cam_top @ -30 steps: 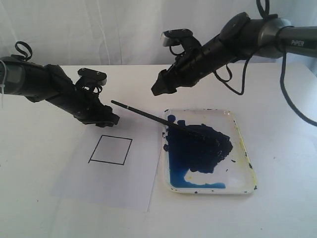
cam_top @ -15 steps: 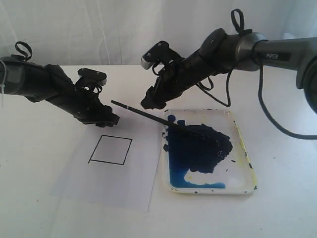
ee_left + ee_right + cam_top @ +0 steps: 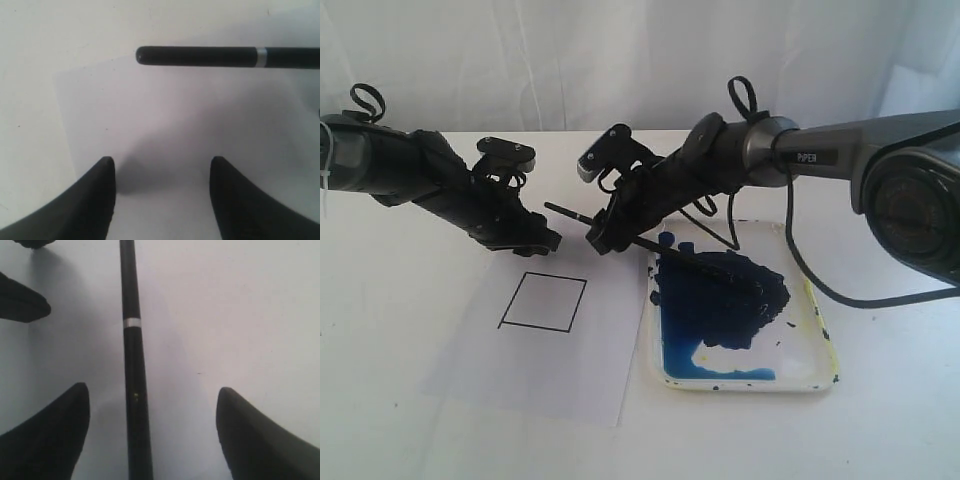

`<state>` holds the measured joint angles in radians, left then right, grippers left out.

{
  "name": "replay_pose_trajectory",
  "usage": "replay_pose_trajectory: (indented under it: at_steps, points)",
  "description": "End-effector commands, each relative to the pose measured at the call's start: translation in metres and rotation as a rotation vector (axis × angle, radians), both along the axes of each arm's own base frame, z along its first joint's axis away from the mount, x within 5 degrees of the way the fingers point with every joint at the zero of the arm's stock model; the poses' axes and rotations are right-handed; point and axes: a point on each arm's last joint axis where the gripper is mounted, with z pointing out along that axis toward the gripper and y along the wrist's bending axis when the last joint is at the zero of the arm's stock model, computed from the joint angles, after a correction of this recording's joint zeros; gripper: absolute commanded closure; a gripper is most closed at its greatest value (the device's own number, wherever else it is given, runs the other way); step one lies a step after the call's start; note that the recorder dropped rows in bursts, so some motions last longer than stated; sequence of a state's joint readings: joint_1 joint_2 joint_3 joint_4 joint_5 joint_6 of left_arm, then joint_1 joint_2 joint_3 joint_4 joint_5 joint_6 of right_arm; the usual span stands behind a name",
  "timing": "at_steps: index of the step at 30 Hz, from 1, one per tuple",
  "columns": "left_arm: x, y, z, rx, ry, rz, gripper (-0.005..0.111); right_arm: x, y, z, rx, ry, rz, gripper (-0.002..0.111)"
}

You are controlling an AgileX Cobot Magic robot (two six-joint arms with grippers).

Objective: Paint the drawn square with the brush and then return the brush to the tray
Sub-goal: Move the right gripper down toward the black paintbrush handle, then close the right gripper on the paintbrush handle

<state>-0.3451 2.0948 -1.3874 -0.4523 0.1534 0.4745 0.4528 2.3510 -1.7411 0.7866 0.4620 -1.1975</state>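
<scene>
The brush point(image 3: 660, 249) leans on the tray point(image 3: 812, 290), its tip in the dark blue paint and its handle end point(image 3: 552, 207) sticking out over the paper. My right gripper point(image 3: 597, 243) is open, down over the handle. In the right wrist view the brush point(image 3: 134, 385) runs between its two fingers, nearer one, touching neither. My left gripper point(image 3: 550, 242) is open and rests low on the paper's far edge, just above the drawn square point(image 3: 544, 301), which is blank inside. The left wrist view shows the handle end point(image 3: 200, 56) with its white band ahead of the open fingers.
The white paper sheet point(image 3: 540, 370) lies flat on the white table, its right edge close to the tray. A black cable point(image 3: 820, 285) loops from the right arm over the tray's far side. A white curtain closes off the back.
My right arm has swung down and left from above the tray until its open gripper straddles the brush handle. The left arm, brush and tray have stayed still.
</scene>
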Motion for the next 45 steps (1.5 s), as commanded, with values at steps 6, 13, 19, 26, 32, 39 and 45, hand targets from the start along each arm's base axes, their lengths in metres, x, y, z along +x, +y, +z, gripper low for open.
replay_pose_trajectory:
  at_steps: [6,13,19,26,32,39,45]
  points:
    - [-0.001,0.002,-0.005,-0.001,0.032,0.002,0.047,0.003,0.001,0.001,0.000,-0.039,-0.018,0.045]
    - [-0.001,0.002,-0.005,-0.001,0.032,0.002,0.047,0.003,0.002,-0.008,-0.005,-0.018,-0.018,0.049]
    - [-0.001,0.002,-0.005,-0.001,0.030,0.003,0.047,0.003,0.002,-0.009,-0.006,-0.017,-0.018,0.066]
    - [-0.001,0.002,-0.005,-0.001,0.030,0.003,0.047,0.003,0.001,-0.009,-0.006,-0.020,-0.020,0.089]
    - [-0.001,0.002,-0.005,-0.001,0.028,0.004,0.047,0.003,0.001,-0.009,-0.006,-0.020,-0.020,0.102]
    - [-0.001,0.002,-0.005,-0.001,0.028,0.004,0.047,0.003,0.001,-0.009,-0.006,-0.020,-0.020,0.108]
    - [-0.001,0.002,-0.005,-0.001,0.028,0.004,0.047,0.003,0.001,-0.007,-0.006,-0.029,-0.022,0.108]
